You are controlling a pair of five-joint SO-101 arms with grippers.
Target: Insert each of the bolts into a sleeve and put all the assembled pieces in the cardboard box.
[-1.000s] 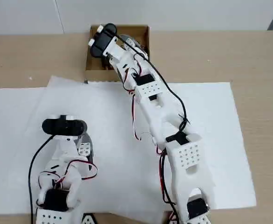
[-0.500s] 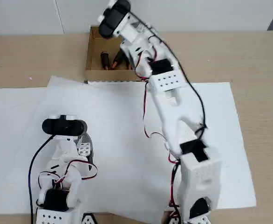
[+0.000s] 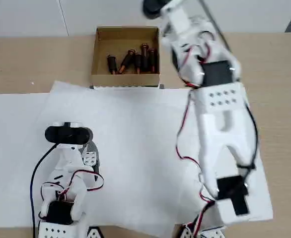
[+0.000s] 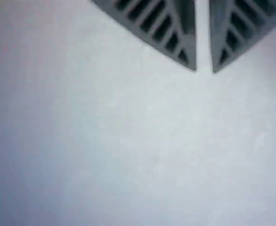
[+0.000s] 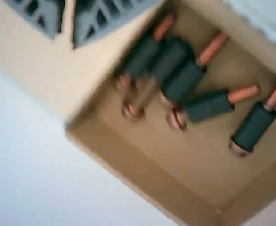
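Observation:
The cardboard box [image 3: 125, 79] stands at the table's far edge and holds several bolts in dark sleeves [image 3: 133, 59], lying side by side. The right wrist view looks down on those pieces [image 5: 194, 89] inside the box [image 5: 142, 183]. My right gripper [image 5: 67, 40] is shut with nothing in it, hanging over the table just to the right of the box. The right arm [image 3: 220, 99] rises high to the right of the box. Low over the white paper, my left gripper [image 4: 204, 69] is shut and holds nothing. It sits at the near left [image 3: 92, 156].
A large white paper sheet [image 3: 135, 129] covers the middle of the wooden table [image 3: 274, 74]. The left arm's body [image 3: 61, 198] occupies the near left corner.
My right arm has lifted out of the box and swung up and to the right, uncovering the pieces inside. The left arm has not moved.

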